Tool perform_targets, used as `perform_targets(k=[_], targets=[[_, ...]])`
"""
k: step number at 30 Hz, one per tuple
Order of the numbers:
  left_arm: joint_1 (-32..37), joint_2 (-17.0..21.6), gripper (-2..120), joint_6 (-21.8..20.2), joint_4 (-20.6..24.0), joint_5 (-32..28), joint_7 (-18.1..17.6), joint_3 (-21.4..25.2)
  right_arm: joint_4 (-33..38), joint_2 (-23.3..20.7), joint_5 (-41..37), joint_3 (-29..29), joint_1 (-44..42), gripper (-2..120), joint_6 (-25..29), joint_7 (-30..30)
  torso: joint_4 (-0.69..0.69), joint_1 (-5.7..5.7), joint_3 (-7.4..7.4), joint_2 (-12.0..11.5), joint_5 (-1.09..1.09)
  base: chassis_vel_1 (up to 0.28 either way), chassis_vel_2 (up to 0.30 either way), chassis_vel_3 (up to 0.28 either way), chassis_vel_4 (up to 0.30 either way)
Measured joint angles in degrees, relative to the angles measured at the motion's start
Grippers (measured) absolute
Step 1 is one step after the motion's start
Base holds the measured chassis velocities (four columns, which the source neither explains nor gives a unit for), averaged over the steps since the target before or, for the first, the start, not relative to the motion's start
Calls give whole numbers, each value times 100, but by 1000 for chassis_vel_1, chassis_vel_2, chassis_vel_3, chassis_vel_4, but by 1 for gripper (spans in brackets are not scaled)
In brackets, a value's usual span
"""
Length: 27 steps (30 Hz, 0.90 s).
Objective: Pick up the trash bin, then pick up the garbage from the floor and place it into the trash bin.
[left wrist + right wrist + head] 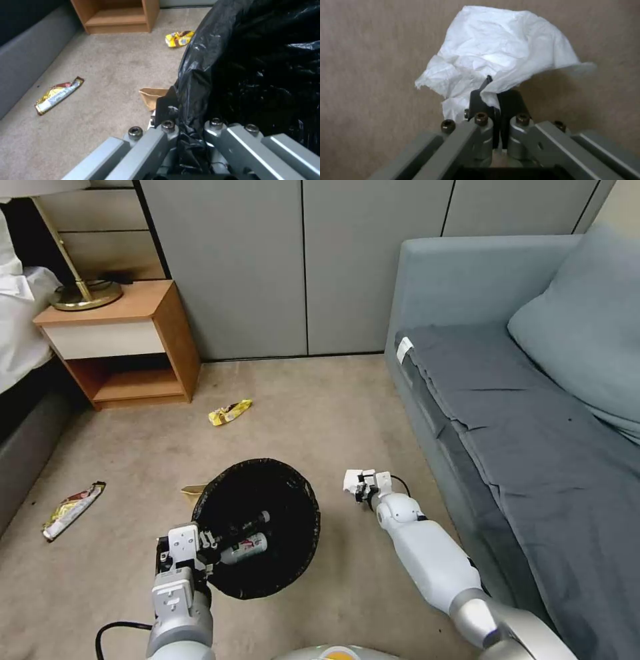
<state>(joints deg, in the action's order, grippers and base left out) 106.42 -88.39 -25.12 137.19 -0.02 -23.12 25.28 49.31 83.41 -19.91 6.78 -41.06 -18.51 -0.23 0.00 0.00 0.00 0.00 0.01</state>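
At nine o'clock the left gripper (200,553) pinches the trash bin's (267,527) bag-lined rim, holding it tilted. At three o'clock the right gripper (360,487) clamps crumpled white paper (500,55); carry it well over the bin's mouth before letting go.

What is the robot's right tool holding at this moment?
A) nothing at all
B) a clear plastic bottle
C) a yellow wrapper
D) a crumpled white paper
D: the right tool is pinched shut on a crumpled white paper, held above the beige carpet floor beside the round trash bin lined with a black bag.
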Motion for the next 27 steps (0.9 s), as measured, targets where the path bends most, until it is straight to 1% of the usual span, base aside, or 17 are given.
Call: perform_targets(k=[1,2,3,4,6,7,8,10,11,13,15,16,18,20,23,24,27], targets=[[-8,19,1,-11,16,-22,0,18,210,-74,-104,30,-73,0,43,74,-1,0,0,0,-1,0,0,0,0],[-41,61,1,-44,35,-87,0,45,801,-285,-329,116,-292,0,354,212,0,0,0,0,-1,0,0,0,0],[-41,61,1,-44,35,-87,0,45,801,-285,-329,116,-292,0,354,212,0,0,0,0,-1,0,0,0,0],[-54,75,1,-53,35,-105,0,46,1056,-357,-428,145,-372,0,468,219,-1,0,0,0,0,0,0,0,0],[-62,112,1,-59,32,-125,3,37,1894,-525,-708,198,-600,0,643,199,-1,0,0,0,0,0,0,0,0],[-62,112,1,-59,32,-125,3,37,1894,-525,-708,198,-600,0,643,199,-1,0,0,0,0,0,0,0,0],[-62,134,1,-60,18,-132,3,31,2338,-600,-776,222,-714,0,765,130,-1,0,-1,0,0,0,0,0,0],[-65,155,1,-60,-16,-140,6,19,2964,-706,-821,236,-897,0,1041,-48,1,0,-1,0,1,0,0,0,0],[-65,155,1,-60,-16,-140,6,19,2964,-706,-821,236,-897,0,1041,-48,1,0,-1,0,1,0,0,0,0],[-67,168,1,-60,-36,-142,3,-21,3792,-863,-815,211,-1144,0,1335,-352,0,0,-1,0,-1,0,0,0,0],[-85,185,1,-60,-59,-160,23,-50,4619,-1010,-785,161,-1359,0,1469,-598,0,-1,-1,0,-1,0,0,0,0],[-85,185,1,-60,-59,-160,23,-50,4619,-1010,-785,161,-1359,0,1469,-598,0,-1,-1,0,-1,0,0,0,0],[-125,213,1,-60,-103,-197,22,-50,5444,-1167,-727,49,-1621,0,1585,-791,0,0,-1,0,-1,0,0,0,0],[-133,218,1,-60,-111,-202,21,-49,5560,-1194,-708,22,-1672,0,1613,-825,0,0,-1,0,-2,0,0,0,0],[-155,261,1,-62,-131,-238,26,-80,6091,-1339,-370,-146,-2005,0,1954,-1097,0,0,-1,0,0,0,0,0,0],[-155,261,1,-62,-131,-238,26,-80,6091,-1339,-370,-146,-2005,0,1954,-1097,0,0,-1,0,0,0,0,0,0],[-164,269,1,-66,-162,-236,26,-114,6515,-1421,-135,-335,-2266,0,2112,-1212,0,0,-1,0,-1,0,0,0,0]])
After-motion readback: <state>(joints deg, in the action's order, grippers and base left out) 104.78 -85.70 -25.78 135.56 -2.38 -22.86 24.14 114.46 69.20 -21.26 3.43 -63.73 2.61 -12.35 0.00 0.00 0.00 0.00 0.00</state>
